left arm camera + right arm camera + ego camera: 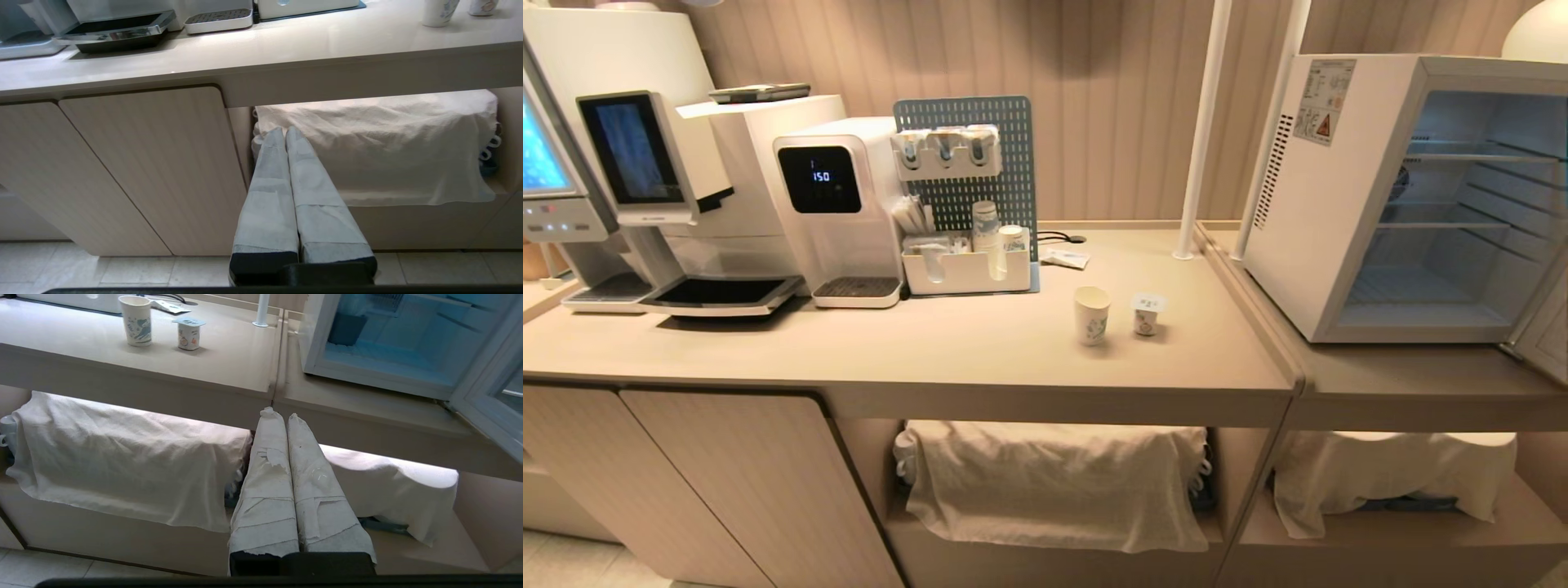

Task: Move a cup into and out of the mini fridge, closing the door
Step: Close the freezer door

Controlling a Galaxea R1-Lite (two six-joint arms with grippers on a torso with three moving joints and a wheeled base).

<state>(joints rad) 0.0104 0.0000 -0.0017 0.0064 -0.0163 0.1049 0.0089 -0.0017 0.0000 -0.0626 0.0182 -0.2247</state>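
Note:
The white paper cup [1091, 314] with its blue print stands upright on the beige counter [931, 351], also visible as the cup [136, 320] in the right wrist view and at the edge as the cup [439, 12] in the left wrist view. The white mini fridge [1339, 196] sits on the lower counter at the right, its inside with wire shelves showing. Its door [1543, 327] hangs swung out at the right; the door [490, 404] also shows in the right wrist view. My left gripper [285, 131] and right gripper [282, 415] are both shut and empty, low before the shelf below the counter.
A small foil-lidded tub [1147, 314] stands just right of the cup. A water dispenser [837, 204], coffee machine [678, 188] and pegboard organiser [968, 212] line the back left. Two white poles [1205, 131] rise near the fridge. Cloth-covered items [1054, 482] fill the shelf below.

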